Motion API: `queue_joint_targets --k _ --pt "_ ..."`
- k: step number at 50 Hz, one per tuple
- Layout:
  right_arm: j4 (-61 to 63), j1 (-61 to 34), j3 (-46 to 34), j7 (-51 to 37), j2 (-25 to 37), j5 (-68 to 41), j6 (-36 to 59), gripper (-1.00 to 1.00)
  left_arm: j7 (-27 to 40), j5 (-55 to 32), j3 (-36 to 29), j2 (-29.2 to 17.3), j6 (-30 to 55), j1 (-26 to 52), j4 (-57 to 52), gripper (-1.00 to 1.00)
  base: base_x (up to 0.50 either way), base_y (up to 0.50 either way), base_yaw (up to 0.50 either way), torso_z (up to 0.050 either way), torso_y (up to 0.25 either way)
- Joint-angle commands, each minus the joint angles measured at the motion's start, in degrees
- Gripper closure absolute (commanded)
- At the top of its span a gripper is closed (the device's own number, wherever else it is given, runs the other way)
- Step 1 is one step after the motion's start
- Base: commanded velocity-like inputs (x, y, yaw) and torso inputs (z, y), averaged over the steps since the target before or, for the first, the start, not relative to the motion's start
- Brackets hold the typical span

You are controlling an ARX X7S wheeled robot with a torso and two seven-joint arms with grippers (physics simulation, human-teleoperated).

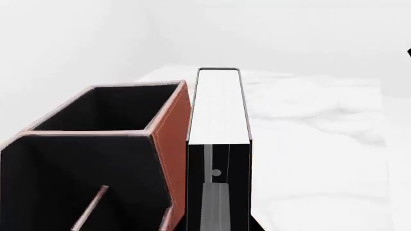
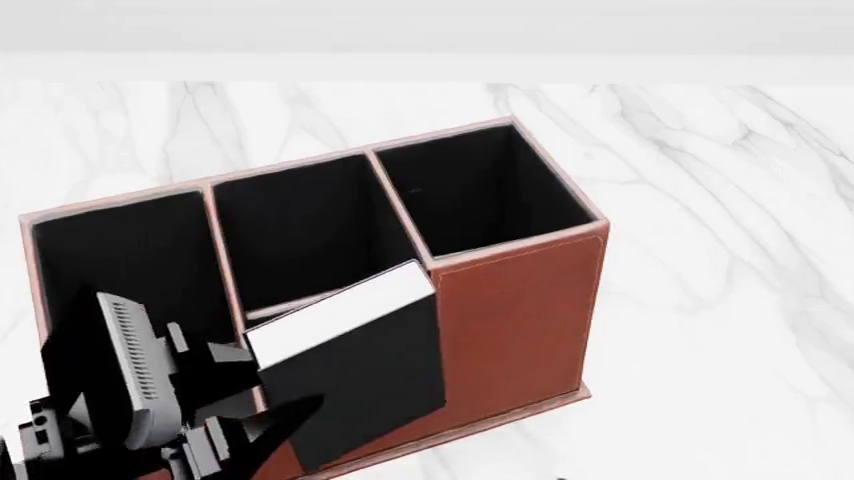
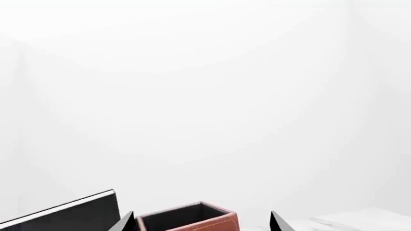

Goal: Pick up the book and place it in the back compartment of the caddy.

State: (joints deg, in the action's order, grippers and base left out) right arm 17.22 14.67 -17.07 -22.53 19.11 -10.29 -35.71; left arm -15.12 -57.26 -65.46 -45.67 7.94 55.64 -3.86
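Note:
The black book [image 2: 360, 365] with white page edges is held tilted at the caddy's near long side, over its middle section. My left gripper [image 2: 264, 398] is shut on the book's lower left end. In the left wrist view the book [image 1: 220, 110] stands edge-on right beside the caddy's reddish-brown outer wall [image 1: 174, 130]. I cannot tell if they touch. The caddy [image 2: 521, 300] stands on the marble table. Its small middle pocket is hidden behind the book. My right gripper [image 3: 204, 222] is open and empty, away from both, and sees the caddy [image 3: 199, 224] and the book [image 3: 70, 216].
The white marble table [image 2: 721, 200] stretches right of and behind the caddy. A pale wall fills the background. The caddy's tall square end pocket [image 2: 481, 190] and two deep black-lined pockets [image 2: 300, 235] are open at the top.

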Motion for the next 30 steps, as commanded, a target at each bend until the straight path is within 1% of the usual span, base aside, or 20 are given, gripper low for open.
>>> queue_joint_targets --k 1,2,5,6,26,27,28,29,30 --pt "-0.40 -0.34 -0.20 -0.10 0.07 -0.01 0.11 -1.00 -5.78 -11.48 4.23 2.08 1.58 1.70 4.92 1.00 0.00 0.00 0.00 0.000 0.000" --pt "-0.44 -0.34 -0.26 -0.10 0.05 0.11 0.11 -1.00 -7.17 -13.52 4.15 2.44 3.27 2.31 5.58 1.00 0.00 0.00 0.00 0.000 0.000" --pt "-0.36 -0.36 -0.20 -0.38 -0.02 0.53 0.53 -1.00 -8.35 -14.46 3.18 2.57 5.68 3.08 5.03 1.00 0.00 0.00 0.00 0.000 0.000" --pt "-0.15 -0.48 0.32 -1.59 -0.52 2.31 2.80 -1.00 -8.90 -14.62 2.67 2.74 6.61 3.34 4.92 1.00 0.00 0.00 0.00 0.000 0.000" --pt "-0.67 -0.74 -0.19 -1.67 -0.42 2.66 2.17 -1.00 -8.59 -14.11 2.63 2.86 6.43 2.99 4.57 1.00 0.00 0.00 0.00 0.000 0.002" --pt "-0.73 -0.71 -0.18 -1.83 -0.60 3.16 2.01 -1.00 -10.05 -13.76 2.47 2.87 6.39 3.34 4.97 1.00 0.00 0.00 0.00 0.000 0.000" --pt "-0.67 -0.50 -0.35 -1.48 -0.31 2.53 1.40 -1.00 -9.72 -13.38 2.01 2.93 7.76 4.35 5.63 1.00 0.00 0.00 0.00 0.000 0.000" --pt "-0.64 -0.34 -0.29 -1.55 -0.32 2.93 1.14 -1.00 -10.95 -12.94 1.51 2.88 8.59 5.16 5.73 1.00 0.00 0.00 0.00 0.000 0.000" --pt "-0.73 -0.37 -0.31 -1.50 -0.26 2.72 0.95 -1.00 -10.56 -12.70 1.67 2.74 8.41 5.29 5.72 1.00 0.00 0.00 0.00 0.000 0.000"
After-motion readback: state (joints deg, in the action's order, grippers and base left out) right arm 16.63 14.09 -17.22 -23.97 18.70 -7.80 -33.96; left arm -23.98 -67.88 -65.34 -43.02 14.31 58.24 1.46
